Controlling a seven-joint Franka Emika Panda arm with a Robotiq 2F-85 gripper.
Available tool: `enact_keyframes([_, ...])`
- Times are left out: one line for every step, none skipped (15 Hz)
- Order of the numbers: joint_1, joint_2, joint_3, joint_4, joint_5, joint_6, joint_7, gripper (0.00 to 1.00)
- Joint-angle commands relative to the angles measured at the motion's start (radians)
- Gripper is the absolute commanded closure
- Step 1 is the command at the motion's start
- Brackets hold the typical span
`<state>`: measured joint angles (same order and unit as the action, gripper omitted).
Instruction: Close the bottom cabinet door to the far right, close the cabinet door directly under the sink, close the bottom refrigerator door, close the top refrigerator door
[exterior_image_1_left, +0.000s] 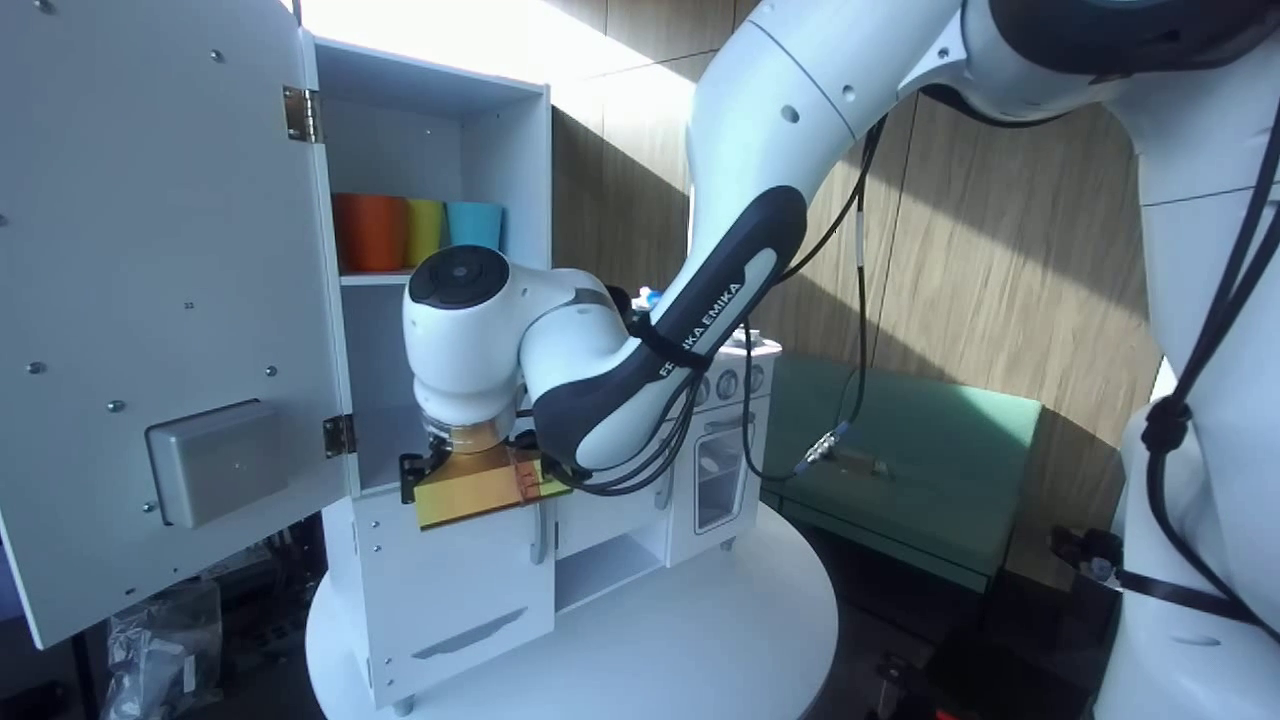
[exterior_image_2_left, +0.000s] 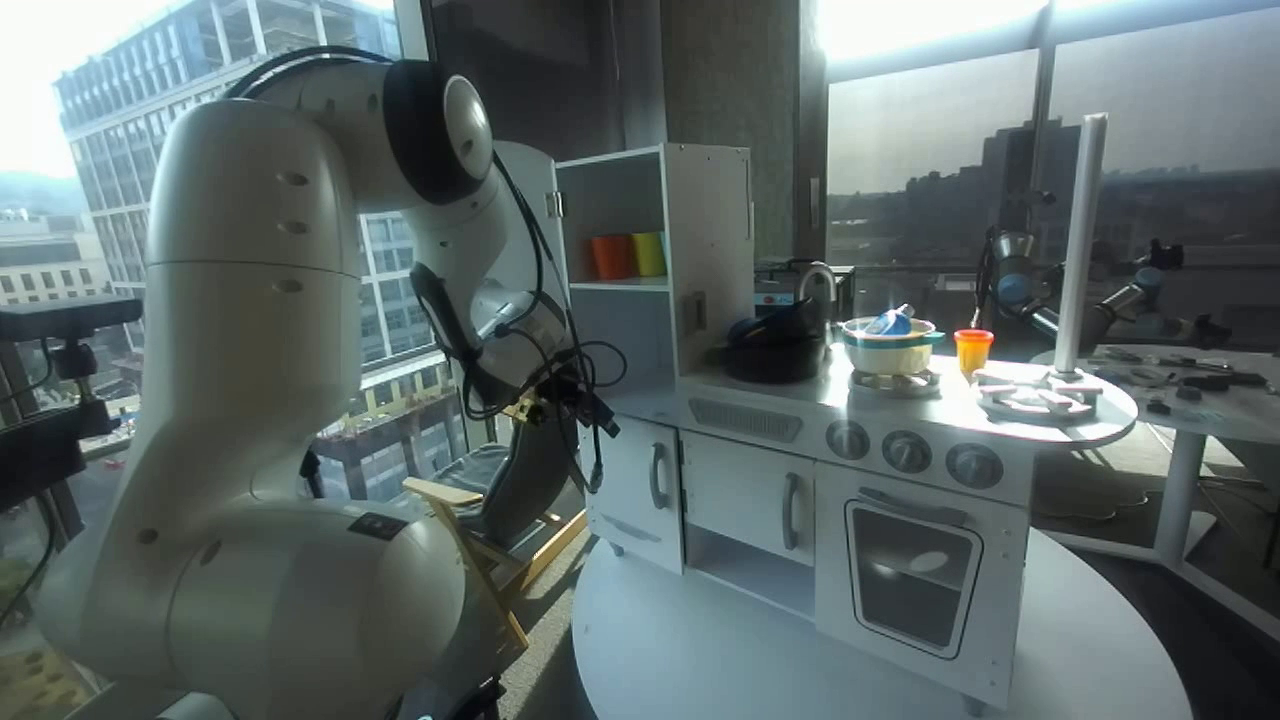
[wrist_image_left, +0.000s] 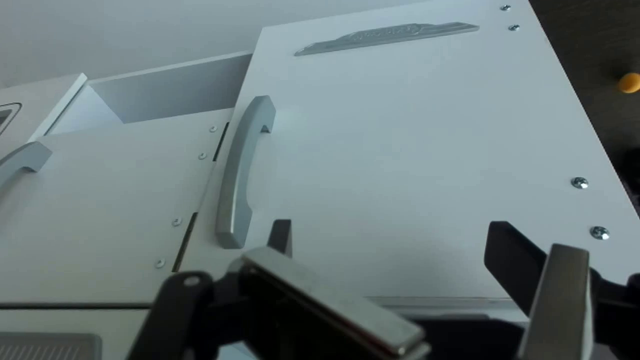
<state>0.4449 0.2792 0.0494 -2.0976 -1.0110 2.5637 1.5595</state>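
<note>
The top refrigerator door stands wide open, swung out to the left; a small part shows behind the arm. The bottom refrigerator door looks shut; it fills much of the wrist view. The cabinet door under the sink looks shut, with its grey handle at its right; it also shows in the wrist view. The far right bottom door, with a window, looks shut. My gripper is open and empty, in front of the bottom refrigerator door's upper part. Contact cannot be told.
Orange, yellow and blue cups sit on the refrigerator shelf. A pot, an orange cup and a black pan sit on the counter. The kitchen stands on a round white table. A green bench stands behind.
</note>
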Motion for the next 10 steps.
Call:
enact_keyframes([-0.047,-0.082,0.08,-0.028,0.043,-0.012,-0.033,0.0])
enact_keyframes([-0.055,-0.112,0.106,-0.034,0.089,-0.033,-0.077,0.0])
enact_keyframes([-0.063,-0.137,0.13,-0.037,0.143,-0.048,-0.126,0.0])
enact_keyframes([-0.076,-0.169,0.158,-0.041,0.238,-0.056,-0.205,0.0])
enact_keyframes([-0.08,-0.201,0.177,-0.037,0.317,-0.075,-0.268,0.0])
enact_keyframes([-0.078,-0.234,0.188,-0.023,0.383,-0.126,-0.32,0.0])
enact_keyframes([-0.081,-0.264,0.198,-0.007,0.454,-0.16,-0.379,0.0])
enact_keyframes([-0.079,-0.291,0.201,0.014,0.491,-0.197,-0.399,0.0])
enact_keyframes([-0.083,-0.315,0.206,0.039,0.549,-0.231,-0.422,0.0])
enact_keyframes([-0.089,-0.34,0.208,0.062,0.59,-0.245,-0.444,0.0])
